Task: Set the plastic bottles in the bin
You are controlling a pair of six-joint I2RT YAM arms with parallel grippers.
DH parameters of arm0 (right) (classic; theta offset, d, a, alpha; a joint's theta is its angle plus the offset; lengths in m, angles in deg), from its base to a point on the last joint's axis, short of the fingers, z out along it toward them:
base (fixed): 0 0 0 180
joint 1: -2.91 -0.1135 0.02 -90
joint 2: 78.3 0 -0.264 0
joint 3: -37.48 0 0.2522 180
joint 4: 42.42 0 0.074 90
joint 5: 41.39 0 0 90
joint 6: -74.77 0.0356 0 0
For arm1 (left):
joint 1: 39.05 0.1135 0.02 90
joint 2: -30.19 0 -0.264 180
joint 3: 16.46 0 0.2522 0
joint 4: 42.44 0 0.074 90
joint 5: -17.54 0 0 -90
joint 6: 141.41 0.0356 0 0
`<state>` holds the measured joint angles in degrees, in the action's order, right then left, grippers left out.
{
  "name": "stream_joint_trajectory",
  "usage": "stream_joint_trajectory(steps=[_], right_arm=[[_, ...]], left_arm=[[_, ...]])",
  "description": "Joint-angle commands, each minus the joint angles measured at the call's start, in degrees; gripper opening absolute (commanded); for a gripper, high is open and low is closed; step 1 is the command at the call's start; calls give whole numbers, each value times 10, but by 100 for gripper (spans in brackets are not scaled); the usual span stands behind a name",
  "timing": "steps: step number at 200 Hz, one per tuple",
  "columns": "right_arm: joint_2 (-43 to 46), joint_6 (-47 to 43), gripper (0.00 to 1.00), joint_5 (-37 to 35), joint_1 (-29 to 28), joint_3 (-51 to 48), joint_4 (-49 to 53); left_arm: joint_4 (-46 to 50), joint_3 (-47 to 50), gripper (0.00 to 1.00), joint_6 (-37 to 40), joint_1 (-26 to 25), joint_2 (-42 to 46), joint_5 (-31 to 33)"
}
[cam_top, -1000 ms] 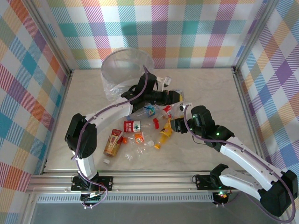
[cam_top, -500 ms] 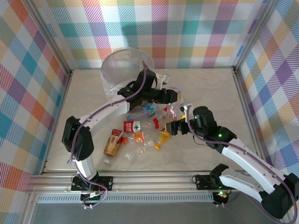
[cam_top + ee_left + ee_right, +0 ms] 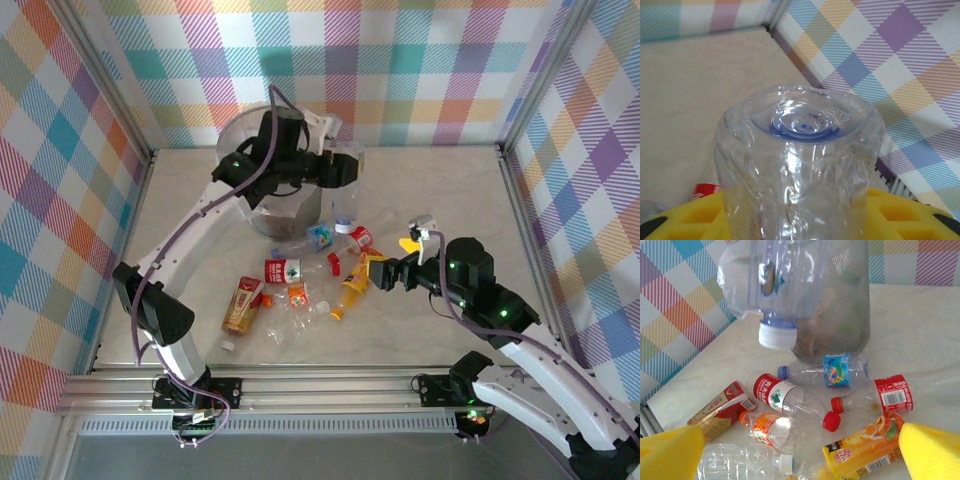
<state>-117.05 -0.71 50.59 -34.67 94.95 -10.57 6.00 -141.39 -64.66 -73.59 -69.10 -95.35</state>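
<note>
Transfer step: left pincer (image 3: 338, 168) grips clear bottle (image 3: 345, 200) cap-down just right of far-left bin (image 3: 285, 215), so next probably needs shift over rim, then release; right pincer (image 3: 800, 440) gapes above loose bottles (image 3: 300, 290) mid-bench.

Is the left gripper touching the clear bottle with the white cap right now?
Touching. The left wrist view shows the clear bottle wedged between the yellow fingers of the left gripper, with no gap on either side.

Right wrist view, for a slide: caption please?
Open right gripper faces scattered plastic bottles; a clear bottle hangs cap-down before the bin.
</note>
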Motion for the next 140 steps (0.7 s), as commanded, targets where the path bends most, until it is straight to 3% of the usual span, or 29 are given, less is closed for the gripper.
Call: stream_joint_trajectory(steps=[1,44,140], right_arm=[[23,-12,100,-22,-4,26,-10],[35,-11,100,-11,-4,53,-3],[17,2,100,-30,-4,62,18]], left_arm=[[55,-53,49,58,13,21,43],[93,-130,50,129,32,13,116],[97,-220,50,195,120,-15,191]])
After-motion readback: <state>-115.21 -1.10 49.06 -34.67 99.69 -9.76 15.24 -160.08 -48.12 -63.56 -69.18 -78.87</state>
